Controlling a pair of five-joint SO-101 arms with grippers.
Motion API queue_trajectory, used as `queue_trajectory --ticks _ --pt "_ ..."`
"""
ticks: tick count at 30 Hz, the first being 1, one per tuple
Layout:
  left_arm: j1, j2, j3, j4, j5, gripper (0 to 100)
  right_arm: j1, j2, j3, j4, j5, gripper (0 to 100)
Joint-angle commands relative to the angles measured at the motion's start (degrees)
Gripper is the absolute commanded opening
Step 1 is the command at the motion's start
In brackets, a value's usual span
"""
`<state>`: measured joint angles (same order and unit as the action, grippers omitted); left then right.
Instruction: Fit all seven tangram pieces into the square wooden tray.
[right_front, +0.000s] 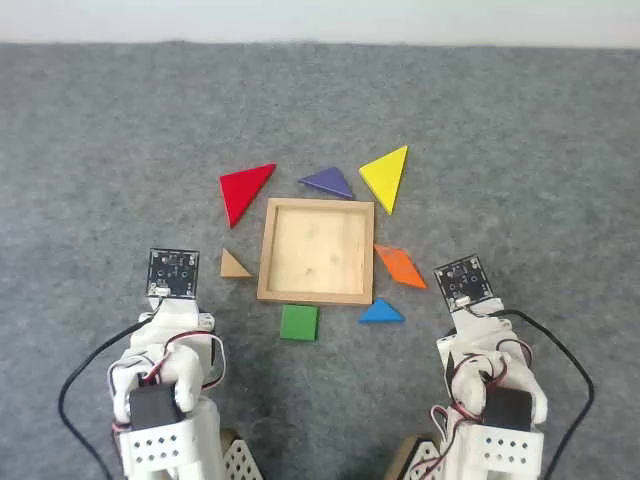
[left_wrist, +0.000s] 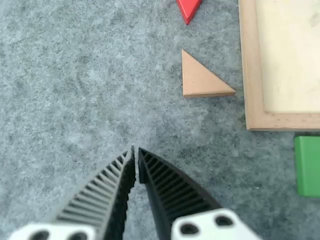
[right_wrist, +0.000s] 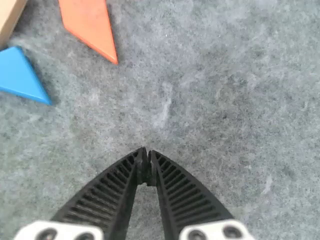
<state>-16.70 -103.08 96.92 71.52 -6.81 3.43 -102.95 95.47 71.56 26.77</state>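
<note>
The square wooden tray (right_front: 266, 262) lies mid-table with nothing in it. Around it sit a red triangle (right_front: 241, 189), purple triangle (right_front: 327, 182), yellow triangle (right_front: 387, 175), orange parallelogram (right_front: 400, 265), blue triangle (right_front: 381, 313), green square (right_front: 299, 322) and tan triangle (right_front: 234, 265). My left gripper (left_wrist: 136, 152) is shut and holds nothing, hovering over bare carpet short of the tan triangle (left_wrist: 201, 77), with the tray's corner (left_wrist: 255, 119) and green square (left_wrist: 307, 165) beside it. My right gripper (right_wrist: 147, 152) is shut and holds nothing, near the blue triangle (right_wrist: 20, 76) and orange parallelogram (right_wrist: 90, 25).
Grey carpet covers the whole table. Both arms' bases stand at the near edge, the left arm (right_front: 165, 385) and the right arm (right_front: 490, 385), with black cables looping beside them. A pale wall runs along the far edge.
</note>
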Motion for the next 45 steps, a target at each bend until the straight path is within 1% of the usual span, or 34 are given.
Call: queue_trajectory --ticks 1,39,43,45 --pt "0.2 -1.1 -0.5 0.1 -0.5 1 -0.4 -0.9 0.9 0.3 -0.4 0.6" --pt "0.4 -1.1 -0.5 0.1 -0.4 1 -0.5 -0.9 0.9 0.2 -0.8 0.6" --pt "-0.5 -1.2 -0.7 -0.4 -0.7 1 -2.3 -1.0 0.8 -3.1 -0.4 0.6" --pt "-0.5 -1.3 -2.1 -2.8 -0.7 1 -4.5 -1.0 0.0 -6.5 -0.4 0.6"
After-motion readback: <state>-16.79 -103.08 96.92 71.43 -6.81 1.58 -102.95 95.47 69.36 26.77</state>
